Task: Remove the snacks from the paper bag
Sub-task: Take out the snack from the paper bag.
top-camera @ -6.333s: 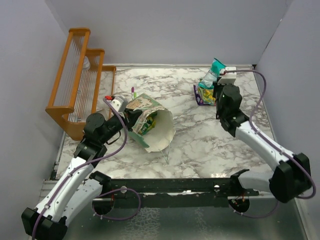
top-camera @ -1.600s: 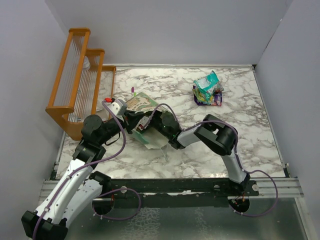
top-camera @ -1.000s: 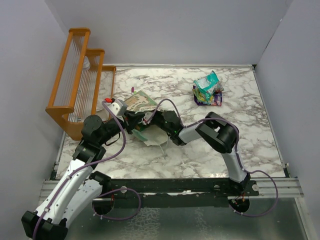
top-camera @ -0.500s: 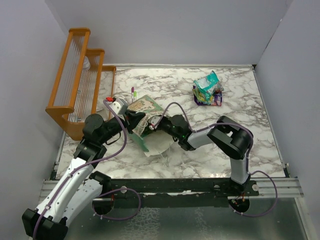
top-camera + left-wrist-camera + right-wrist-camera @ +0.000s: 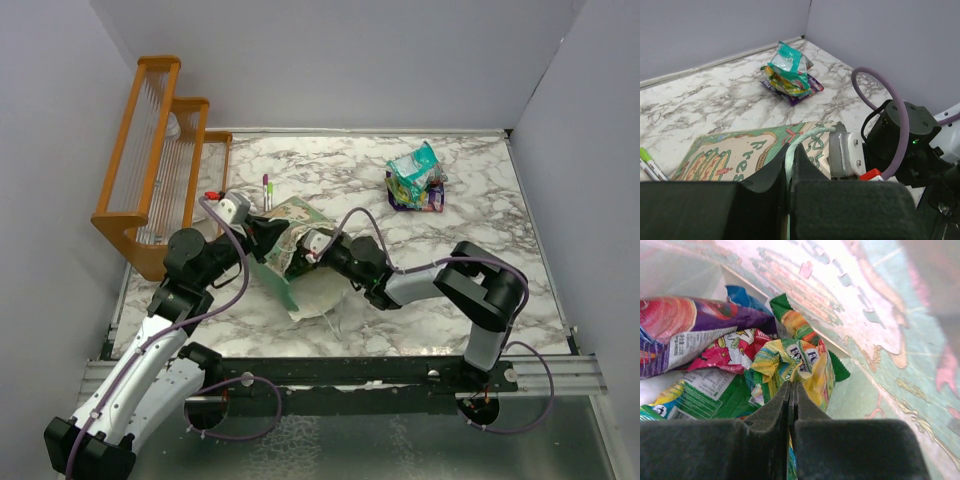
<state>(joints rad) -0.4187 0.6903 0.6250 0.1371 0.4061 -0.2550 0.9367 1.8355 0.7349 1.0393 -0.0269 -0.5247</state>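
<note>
The mint-green paper bag [image 5: 318,290] lies on its side at centre-left, mouth toward the right. My left gripper [image 5: 264,240] is shut on the bag's cord handle and holds it up. My right gripper [image 5: 300,250] is at the bag's mouth, shut on a crumpled green-and-yellow snack packet [image 5: 795,357]. Deeper inside lie a purple packet [image 5: 700,315], a pink-red one [image 5: 735,351] and a green one [image 5: 700,390]. A small pile of snack packets [image 5: 416,178] lies on the table at the far right, also in the left wrist view [image 5: 790,72].
An orange wooden rack [image 5: 150,160] stands at the far left against the wall. Two thin markers [image 5: 267,188] lie just behind the bag. The grey walls close the table at back and right. The right arm [image 5: 480,285] stretches across the table's front middle.
My right arm has drawn back to the right, bringing the gripper from deep in the bag toward its mouth. The bag has shifted and its printed face has tipped up.
</note>
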